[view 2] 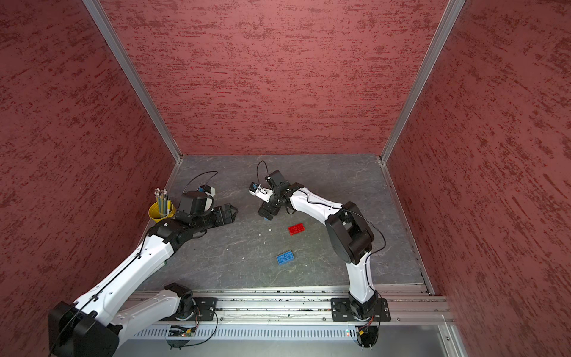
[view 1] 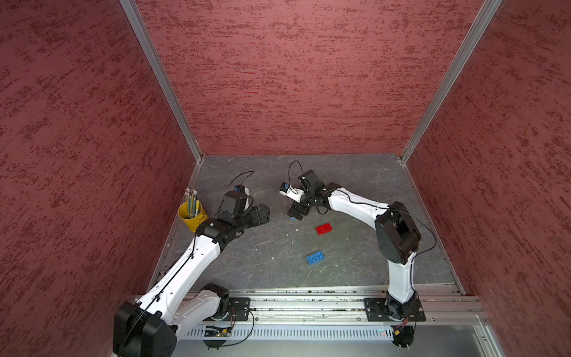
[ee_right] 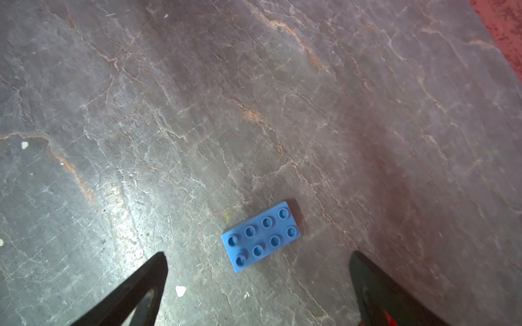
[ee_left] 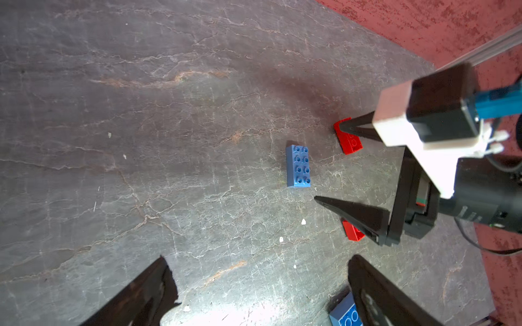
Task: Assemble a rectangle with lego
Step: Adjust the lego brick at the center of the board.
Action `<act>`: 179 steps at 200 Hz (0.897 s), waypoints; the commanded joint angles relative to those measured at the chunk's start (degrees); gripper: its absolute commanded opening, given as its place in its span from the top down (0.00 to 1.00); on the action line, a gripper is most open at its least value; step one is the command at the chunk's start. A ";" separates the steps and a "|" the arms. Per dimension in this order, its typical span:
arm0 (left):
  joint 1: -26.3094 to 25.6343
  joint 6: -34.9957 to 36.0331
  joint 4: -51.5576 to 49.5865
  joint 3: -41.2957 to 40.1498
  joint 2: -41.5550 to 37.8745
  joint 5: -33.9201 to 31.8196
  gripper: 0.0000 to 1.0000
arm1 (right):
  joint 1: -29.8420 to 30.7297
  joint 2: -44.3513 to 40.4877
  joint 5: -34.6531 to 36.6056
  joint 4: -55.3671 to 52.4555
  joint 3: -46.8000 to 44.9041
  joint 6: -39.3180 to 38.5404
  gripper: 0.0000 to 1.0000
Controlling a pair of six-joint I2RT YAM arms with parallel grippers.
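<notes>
The lego [ee_left: 298, 166], four small rectangular studded plastic bricks, two blue and two red, lies loose and studs-up on the grey stone-patterned tabletop [view 1: 247, 265], none joined. The far blue brick [ee_right: 261, 237] rests just ahead of the right gripper [ee_right: 258, 253]. That gripper's black fingers [ee_right: 135, 290] stand wide apart and touch nothing. The brick's long axis runs slantwise across the gap, from one finger toward the other.

The open red brick [view 1: 324, 229] and the near blue brick [view 1: 315, 258] lie nearer the front, apart from each other. Their long axes run roughly side to side, right ends turned slightly toward the back. Bare table surrounds them, with the red textured walls [view 1: 278, 77] and the aluminium front rail [view 1: 309, 296] well off. The left gripper [ee_left: 258, 258] hangs spread and empty.

In both top views the far blue brick shows only as a sliver under the right gripper. A second red brick [ee_left: 348, 137] is half covered by a finger and is hidden in the top views. The yellow pencil cup [view 1: 191, 214] stands at the left edge, well apart.
</notes>
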 commanded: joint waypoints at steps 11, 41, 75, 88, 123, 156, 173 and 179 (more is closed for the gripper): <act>1.64 -0.97 2.41 -0.38 -0.33 3.22 0.00 | -0.04 1.51 -1.84 0.12 -0.90 -2.53 0.01; 2.24 -0.71 2.15 -0.76 -0.87 4.50 0.00 | 0.17 1.12 2.09 4.29 -4.37 -7.02 0.02; 2.60 0.25 1.55 -0.49 -1.64 5.72 0.00 | 0.25 -2.24 3.84 13.88 -11.66 -14.66 0.01; 2.83 0.31 1.35 -0.49 -2.01 5.83 0.00 | 0.10 -1.71 4.52 14.13 -10.95 -16.08 0.01; 3.27 0.35 2.24 -1.18 -2.36 7.08 0.00 | 0.17 1.05 3.70 13.49 -8.00 -17.72 0.02; 3.62 0.16 3.79 -2.11 -3.02 8.55 0.00 | 0.25 2.56 2.83 14.60 -7.32 -17.42 0.04; 3.91 0.35 4.28 -2.51 -3.15 9.49 0.00 | 0.21 3.04 2.47 15.57 -7.53 -17.04 0.05; 4.08 0.44 4.34 -2.51 -3.19 9.68 0.00 | 0.21 3.35 2.38 15.69 -7.40 -16.89 0.05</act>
